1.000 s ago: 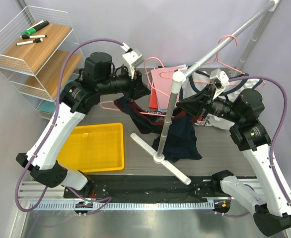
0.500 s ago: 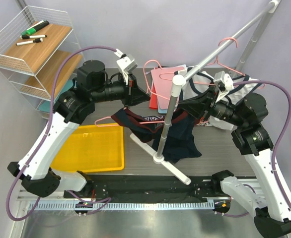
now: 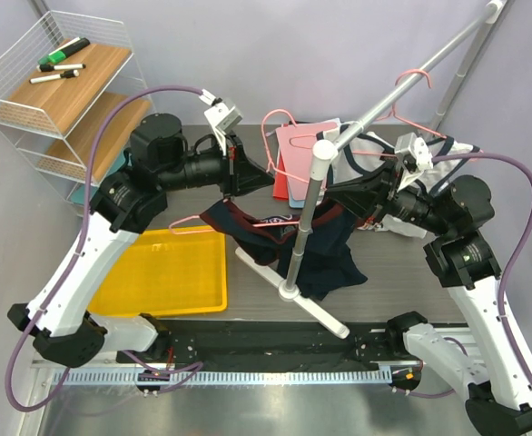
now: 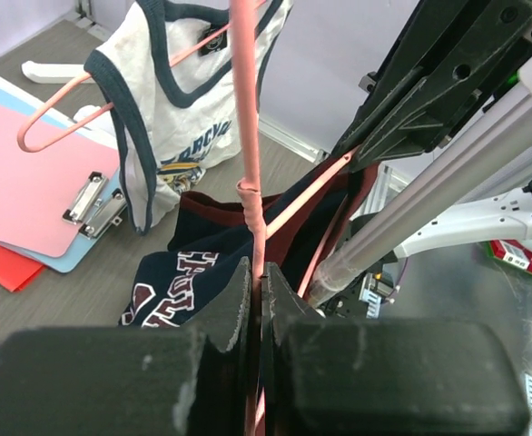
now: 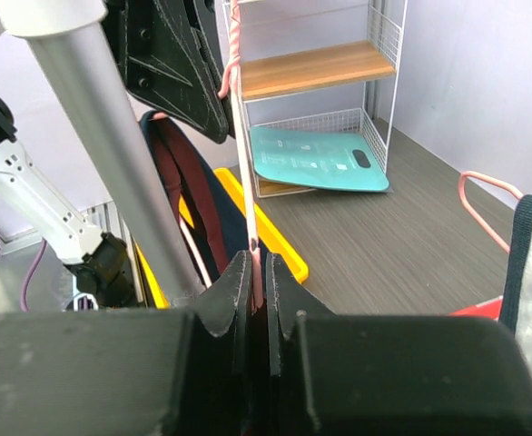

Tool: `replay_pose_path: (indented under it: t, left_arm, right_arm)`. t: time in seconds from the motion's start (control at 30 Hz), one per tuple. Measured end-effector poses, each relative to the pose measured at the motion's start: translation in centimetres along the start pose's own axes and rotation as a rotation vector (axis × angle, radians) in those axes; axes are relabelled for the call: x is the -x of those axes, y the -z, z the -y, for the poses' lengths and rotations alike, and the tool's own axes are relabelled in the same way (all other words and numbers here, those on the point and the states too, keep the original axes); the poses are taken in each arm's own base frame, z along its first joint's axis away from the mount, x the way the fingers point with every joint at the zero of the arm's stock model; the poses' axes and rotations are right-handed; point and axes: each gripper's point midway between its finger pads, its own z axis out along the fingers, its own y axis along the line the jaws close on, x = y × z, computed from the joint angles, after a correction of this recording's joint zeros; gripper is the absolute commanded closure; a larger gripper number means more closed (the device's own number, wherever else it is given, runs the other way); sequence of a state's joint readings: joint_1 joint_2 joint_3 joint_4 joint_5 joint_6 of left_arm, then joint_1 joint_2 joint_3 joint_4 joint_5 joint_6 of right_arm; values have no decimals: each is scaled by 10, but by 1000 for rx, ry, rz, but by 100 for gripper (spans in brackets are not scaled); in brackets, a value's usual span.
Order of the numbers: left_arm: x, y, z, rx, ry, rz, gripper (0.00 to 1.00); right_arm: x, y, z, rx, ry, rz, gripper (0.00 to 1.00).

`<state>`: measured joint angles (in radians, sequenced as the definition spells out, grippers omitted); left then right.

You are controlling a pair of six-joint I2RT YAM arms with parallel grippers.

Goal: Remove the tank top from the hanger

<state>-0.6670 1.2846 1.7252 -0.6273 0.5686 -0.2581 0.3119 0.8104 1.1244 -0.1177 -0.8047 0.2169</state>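
Note:
The navy tank top (image 3: 325, 259) with maroon trim hangs from a pink wire hanger (image 3: 189, 221) beside the rack pole, its lower part resting on the table. My left gripper (image 3: 259, 178) is shut on the hanger's wire, seen in the left wrist view (image 4: 256, 272) with the navy tank top (image 4: 180, 277) below it. My right gripper (image 3: 332, 194) is shut on the same hanger from the opposite side, seen in the right wrist view (image 5: 256, 270). The two grippers face each other, close together.
The white rack's upright pole (image 3: 306, 218) and foot stand between the arms, with the slanted rail above. A white tank top (image 3: 375, 154) on another pink hanger lies behind. Pink clipboard (image 3: 293, 159), yellow tray (image 3: 171, 268), wire shelf (image 3: 57, 91), teal scale (image 5: 320, 159).
The left and right grippers have stayed in about the same place. The hanger and navy tank top have stayed in about the same place with them.

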Motion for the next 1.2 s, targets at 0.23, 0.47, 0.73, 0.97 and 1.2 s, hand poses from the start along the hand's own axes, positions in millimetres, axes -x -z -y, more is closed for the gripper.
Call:
replay_pose_path:
  t: [0.23,0.47,0.73,0.97,1.2]
  left_arm:
    - [18,10,7,20,56,74,49]
    - [36,27,23,6,71,165,25]
    - [45,25,17,36,155,240,25]
    - [49,16,-1,105,204,273,27]
    - [59,11,-2,123,177,311,39]
  right_arm:
    - [10,4,-11,21,-2,65,99]
    - [16,3,-11,15,-7,98,99]
    - [17,-1,-2,-8,-22,107,99]
    - [14,-5,2,-11,-36,98,99]
    - [14,-5,2,-9,-42,99,99]
